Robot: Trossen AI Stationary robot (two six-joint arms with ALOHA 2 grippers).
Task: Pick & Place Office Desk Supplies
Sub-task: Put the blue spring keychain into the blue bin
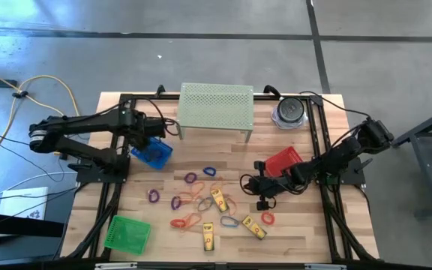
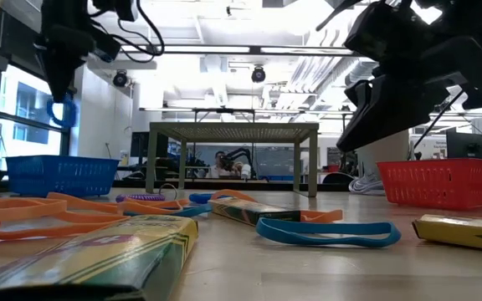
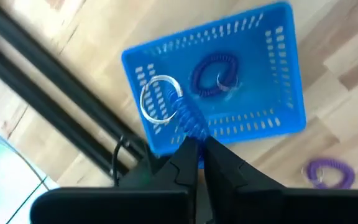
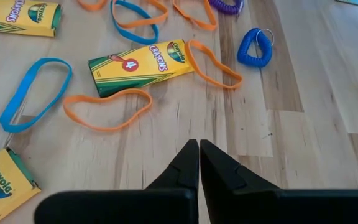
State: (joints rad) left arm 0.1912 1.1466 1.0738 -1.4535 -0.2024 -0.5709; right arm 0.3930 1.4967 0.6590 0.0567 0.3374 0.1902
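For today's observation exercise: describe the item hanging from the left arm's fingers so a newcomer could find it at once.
Start at the blue mesh basket on the table's left side, by the pale green stand. Above it the left gripper is shut on a blue coil keychain with a silver ring. A purple coil lies inside the basket; this one dangles.

Both arms: matte black, jointed segments, thin black cables along the links. Left gripper point(image 3: 199, 149) and right gripper point(image 4: 199, 152): black, tapering, wedge-shaped fingers on a broad black block.
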